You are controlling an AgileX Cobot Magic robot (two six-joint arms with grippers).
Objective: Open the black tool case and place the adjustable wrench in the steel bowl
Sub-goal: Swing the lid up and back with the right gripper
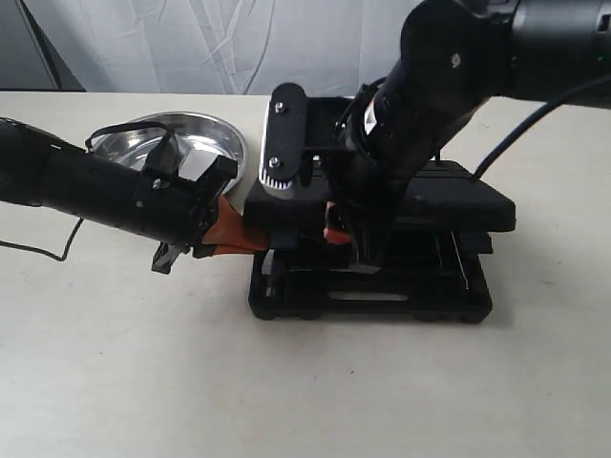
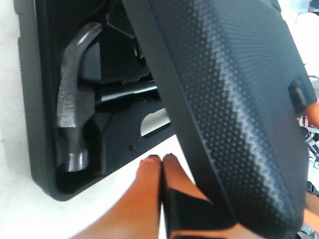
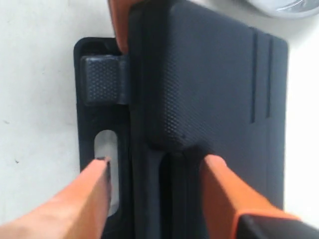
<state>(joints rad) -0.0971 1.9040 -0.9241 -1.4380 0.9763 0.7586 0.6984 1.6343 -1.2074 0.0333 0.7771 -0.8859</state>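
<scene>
The black tool case (image 1: 430,286) lies lengthwise left to right across mid-frame, its lid (image 1: 458,196) ajar. The right pincer (image 3: 157,162) is spread wide astride the lid's front edge. The left pincer (image 2: 160,159) is clenched empty at the lid's left edge.

Looks to me like a robotics lab, prob. a data-collection cell, not a home or a working shop. Evidence: plain off-white bench (image 1: 115,382) w/ staged props, e.g. a black tool case (image 1: 458,198) & a steel bowl (image 1: 215,138). Wrinkled white sheet (image 1: 191,48) hangs as backdrop behind the bench. Two black robot arms, left arm (image 1: 86,181) & right arm (image 1: 449,86), reach in from either side, w/ a loose black cable (image 1: 516,135) running over the bench.
</scene>
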